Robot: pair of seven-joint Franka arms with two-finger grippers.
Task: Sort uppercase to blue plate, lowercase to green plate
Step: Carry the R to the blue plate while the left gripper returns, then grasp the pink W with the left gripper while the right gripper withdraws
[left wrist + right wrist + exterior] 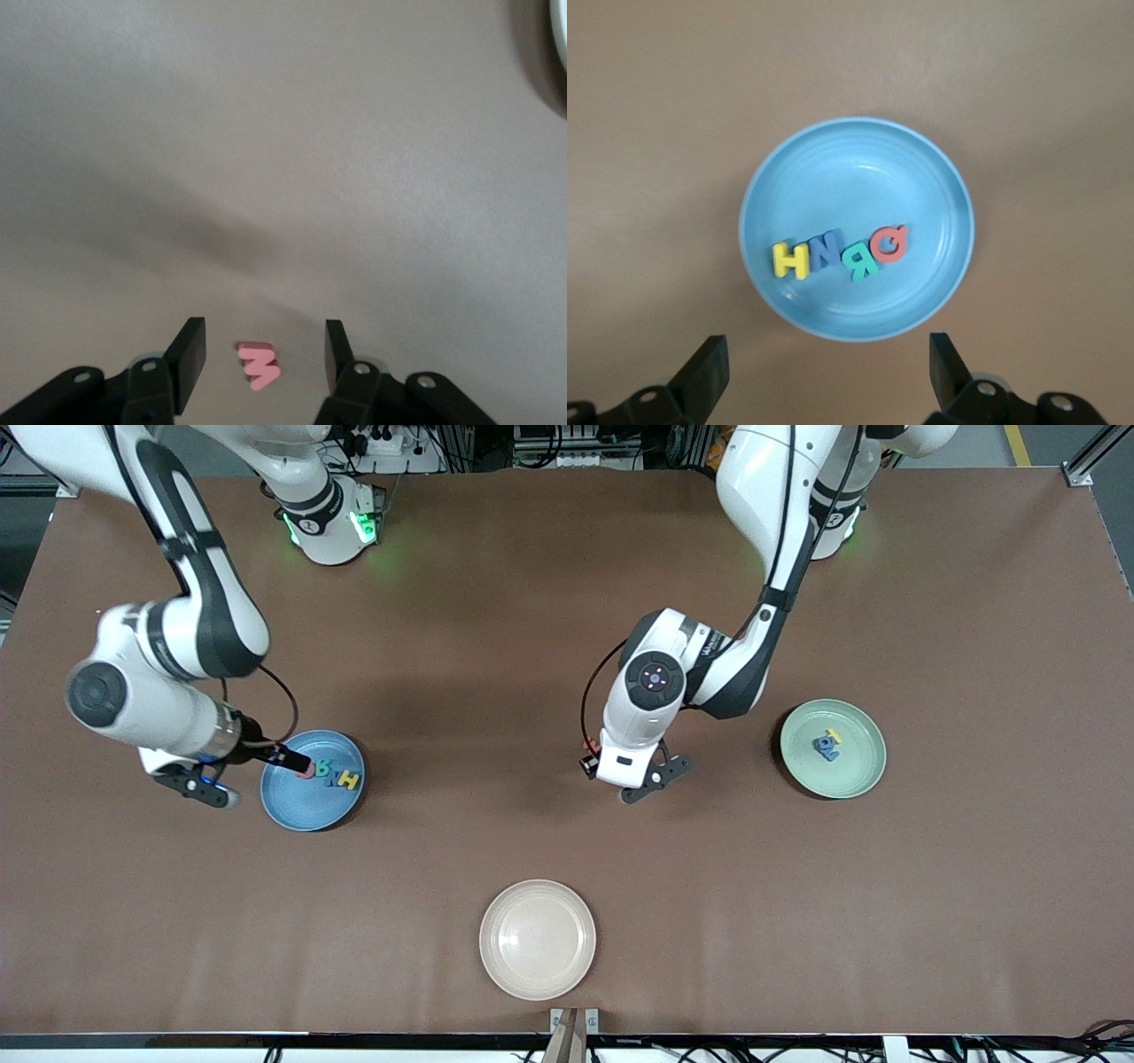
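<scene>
Nearest the front camera: beige plate, nothing on it.

Farther from the camera than the beige plate and toward the right arm's end: blue plate, now carrying 4 capitals in a row, yellow H, a blue letter, a teal letter and red Q. Right gripper over the rim of that plate, jaws spread wide and holding nothing. Looks like a finished drop.

Farther than the beige plate toward the left arm's end: green plate, with blue letters and a small yellow letter on it.

Between the 2 coloured plates, farther from the camera than the beige plate: pink w lying flat on the table. Left gripper still well above it, jaws about half open, 1 either side, not touching.

Step in hand, by the look of it: picking up the last lowercase letter.

Next move calls for: sinking a good way lower, closing squarely on the thin foam, then lifting and carrying to the green plate.
</scene>
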